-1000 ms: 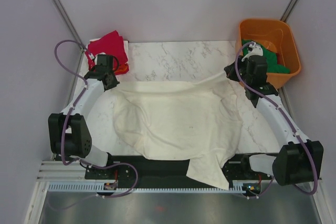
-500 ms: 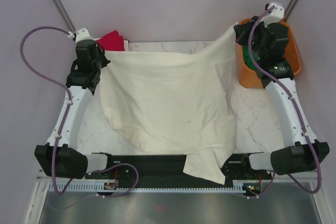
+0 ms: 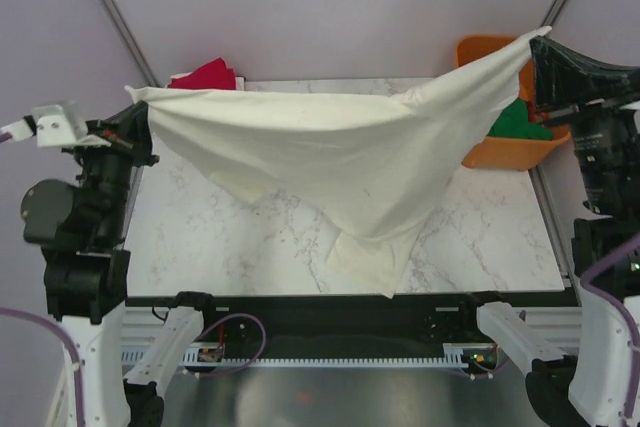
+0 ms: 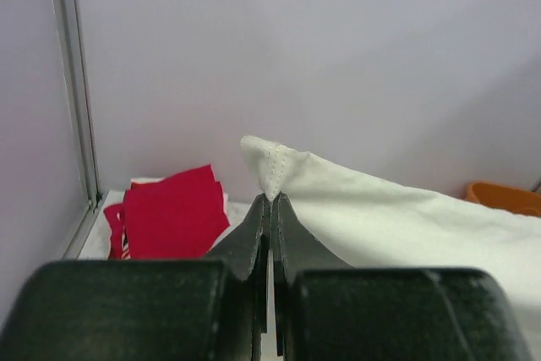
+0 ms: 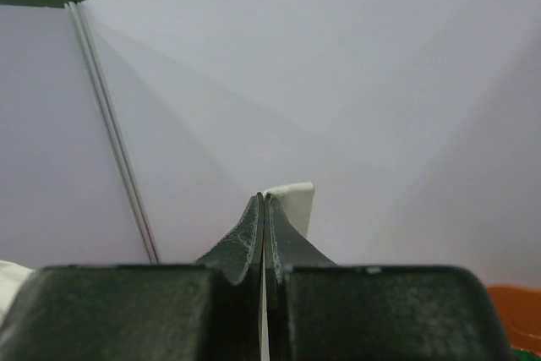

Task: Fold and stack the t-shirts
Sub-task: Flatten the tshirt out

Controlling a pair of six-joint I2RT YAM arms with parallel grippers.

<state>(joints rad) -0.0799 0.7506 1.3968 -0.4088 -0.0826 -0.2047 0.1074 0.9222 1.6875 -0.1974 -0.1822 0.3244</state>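
Marble table (image 3: 200,232) between lilac walls (image 3: 330,7); cream shirt (image 3: 340,147) hung above — sagging.

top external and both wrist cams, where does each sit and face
Top external: high behind the robot, looking down on the table; left claw and right claw stretch the cream-white shirt.
Left wrist: behind the left claw, facing the back wall; pinched shirt corner, crimson shirt beyond.
Right wrist: behind the right claw, facing the back wall; another pinched corner.
All three share that shirt.
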